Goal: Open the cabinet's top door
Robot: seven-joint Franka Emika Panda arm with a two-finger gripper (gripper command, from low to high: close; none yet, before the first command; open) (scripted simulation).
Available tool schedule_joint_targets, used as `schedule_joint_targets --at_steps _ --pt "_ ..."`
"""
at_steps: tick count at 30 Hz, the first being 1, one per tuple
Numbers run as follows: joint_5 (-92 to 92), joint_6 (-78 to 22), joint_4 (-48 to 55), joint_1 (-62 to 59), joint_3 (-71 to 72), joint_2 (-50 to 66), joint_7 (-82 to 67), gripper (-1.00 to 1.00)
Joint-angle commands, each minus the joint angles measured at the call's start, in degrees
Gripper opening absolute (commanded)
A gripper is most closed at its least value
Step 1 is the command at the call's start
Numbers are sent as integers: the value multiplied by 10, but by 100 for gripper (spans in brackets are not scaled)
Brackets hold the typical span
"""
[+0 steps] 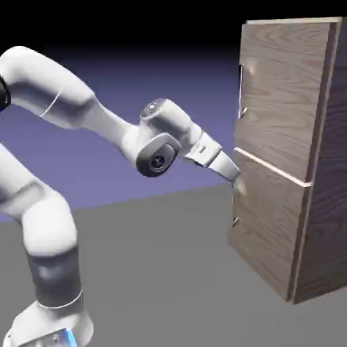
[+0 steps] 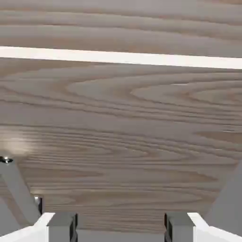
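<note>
My gripper [image 2: 121, 228] is standing wide open, holding nothing, by the cabinet's [image 1: 271, 169] lower door [image 1: 268, 223]. The top door [image 1: 284, 95] is sitting shut above my fingertips, its bar handle [image 1: 241, 91] rising higher up.

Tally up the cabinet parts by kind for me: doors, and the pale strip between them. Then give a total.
Doors: 2, upper door and lower door
Pale strip: 1
Total: 3
</note>
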Motion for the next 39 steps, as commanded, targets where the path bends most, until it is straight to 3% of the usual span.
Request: schedule_joint_targets --at_steps 1,39 --pt "25 -7 5 -16 12 -13 -8 0" --pt "972 -266 206 -609 461 -520 -307 0"
